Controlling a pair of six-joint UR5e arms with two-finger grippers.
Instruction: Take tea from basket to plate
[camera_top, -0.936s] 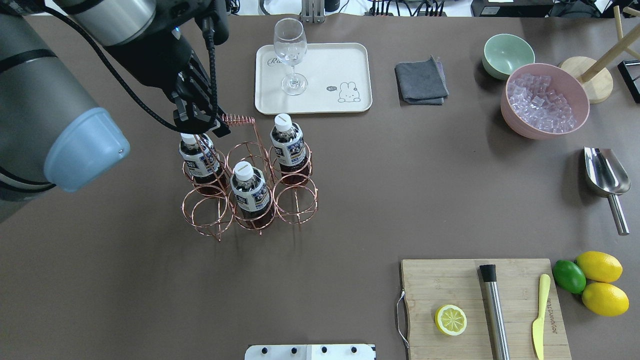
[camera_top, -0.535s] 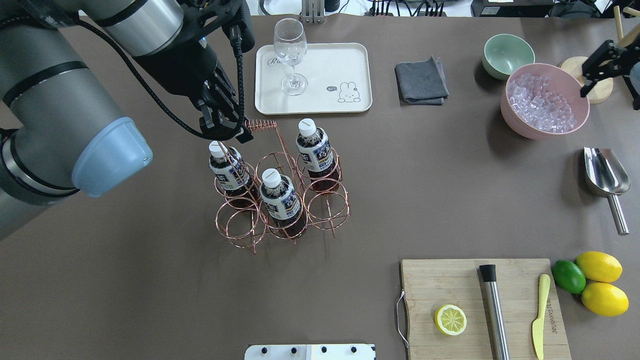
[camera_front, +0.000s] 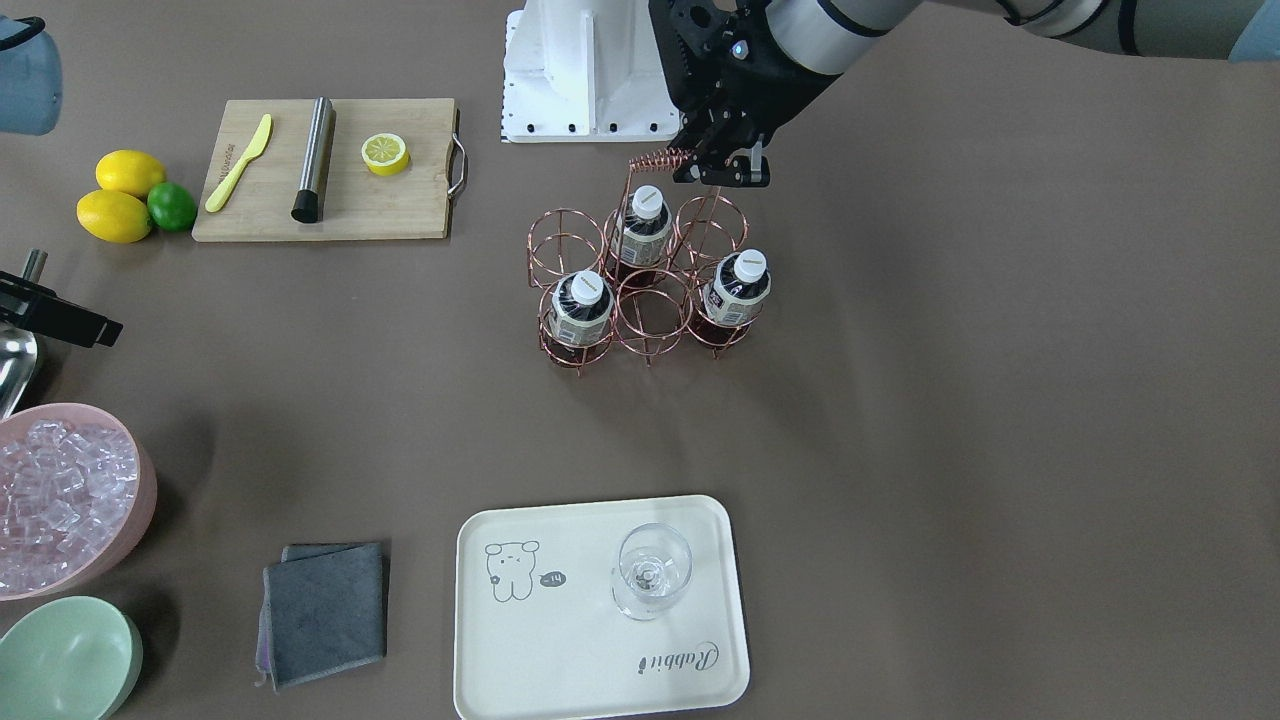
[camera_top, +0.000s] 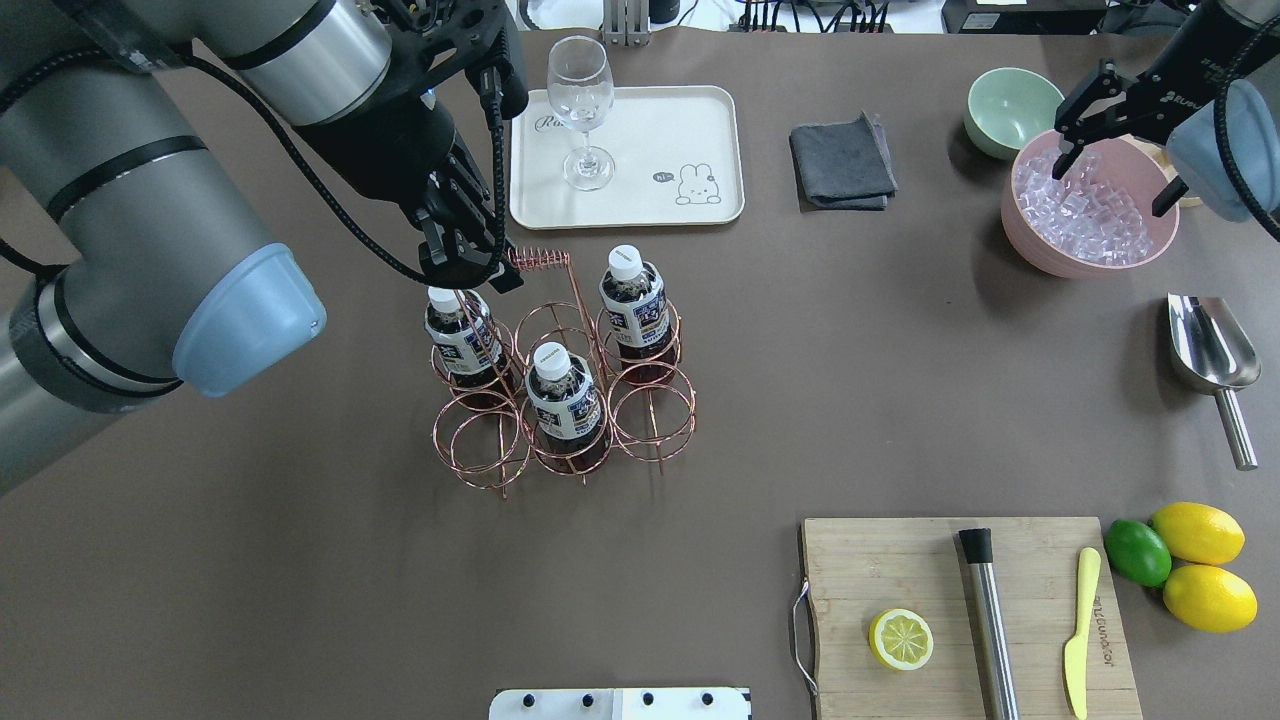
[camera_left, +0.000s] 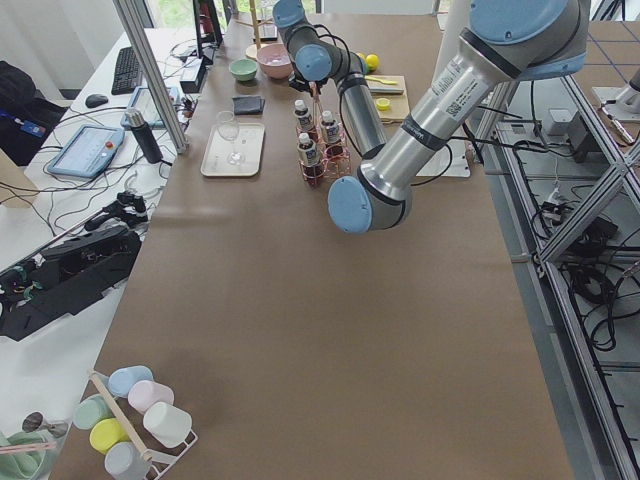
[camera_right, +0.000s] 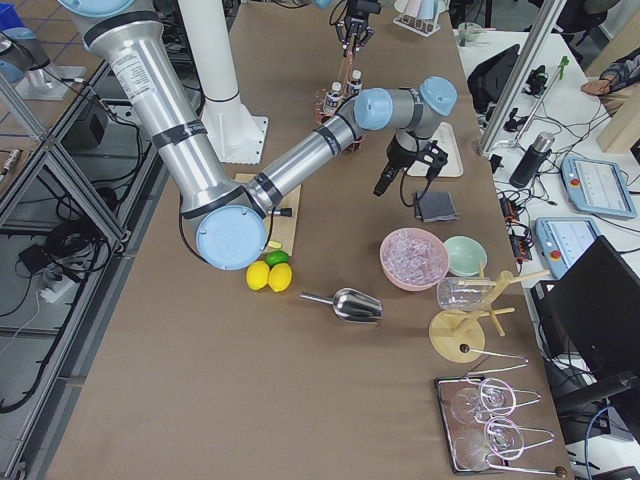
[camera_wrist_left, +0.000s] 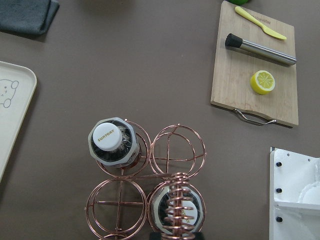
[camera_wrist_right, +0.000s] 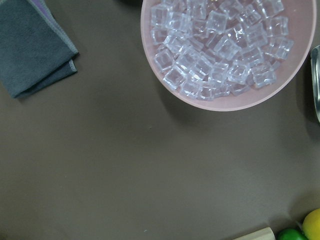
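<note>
We see the basket (camera_top: 560, 390) shifted right across the worktop since a second ago, dragged by the left pincer (camera_top: 462, 262) pinching its coiled handle (camera_top: 540, 260). All three tea bottles (camera_top: 565, 400) remain in their rings. Beyond, the plate (camera_top: 690, 130) holds only a wine glass (camera_top: 582, 100). The right pincer (camera_top: 1115, 150), newly arrived, hangs spread over the table beside the pink ice bowl (camera_top: 1030, 235).

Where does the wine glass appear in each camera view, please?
Front-facing: wine glass bottom centre, on the plate.
Overhead: top centre, on the plate's left part.
Exterior left: upper left, on the plate.
Exterior right: cannot tell; the spot is hidden behind the arm.
Left wrist: not in it.
Right wrist: not in it.
Shared landmark: the basket, near the plate.
</note>
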